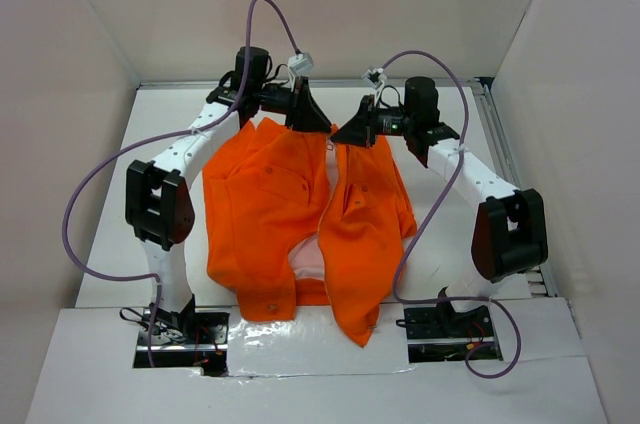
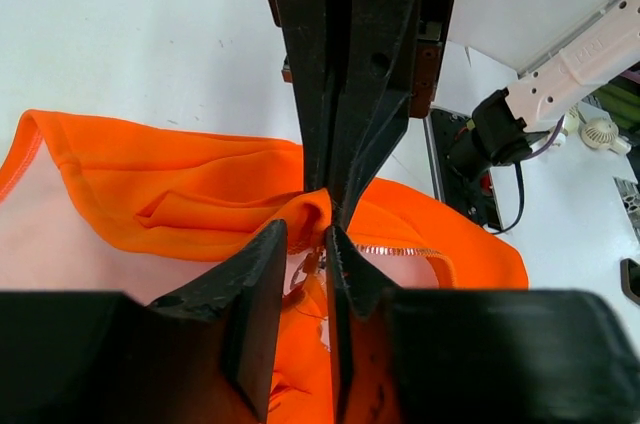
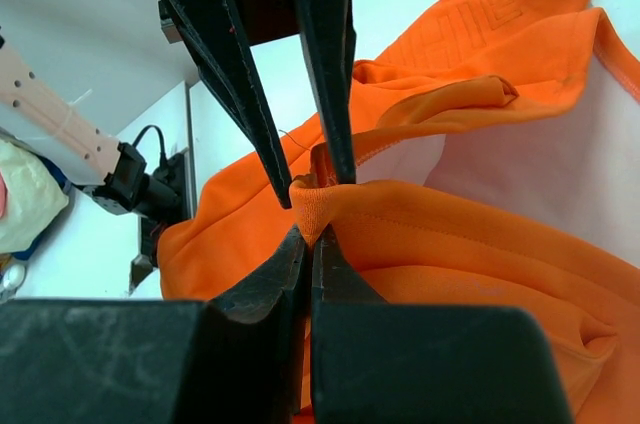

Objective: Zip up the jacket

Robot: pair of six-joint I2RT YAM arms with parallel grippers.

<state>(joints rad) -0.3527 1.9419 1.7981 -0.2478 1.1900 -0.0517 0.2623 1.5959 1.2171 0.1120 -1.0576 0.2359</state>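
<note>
The orange jacket (image 1: 270, 214) lies open on the white table, its two front halves apart and pale lining (image 1: 308, 262) showing between them. My left gripper (image 1: 308, 122) and right gripper (image 1: 352, 134) sit close together at the jacket's far end. In the left wrist view my left gripper (image 2: 305, 229) is closing on a raised fold of the jacket (image 2: 150, 204) at its tips, jaws narrowly apart. Light zipper teeth (image 2: 400, 250) run off to the right. In the right wrist view my right gripper (image 3: 312, 234) is shut tight on a fold of the jacket's edge (image 3: 480, 234), right beside the left fingers (image 3: 325, 64).
White walls enclose the table on three sides. A metal rail (image 1: 495, 144) runs along the right side. Purple cables (image 1: 90, 204) loop beside both arms. The arm bases (image 1: 180, 329) stand at the near edge, close to the jacket's near end.
</note>
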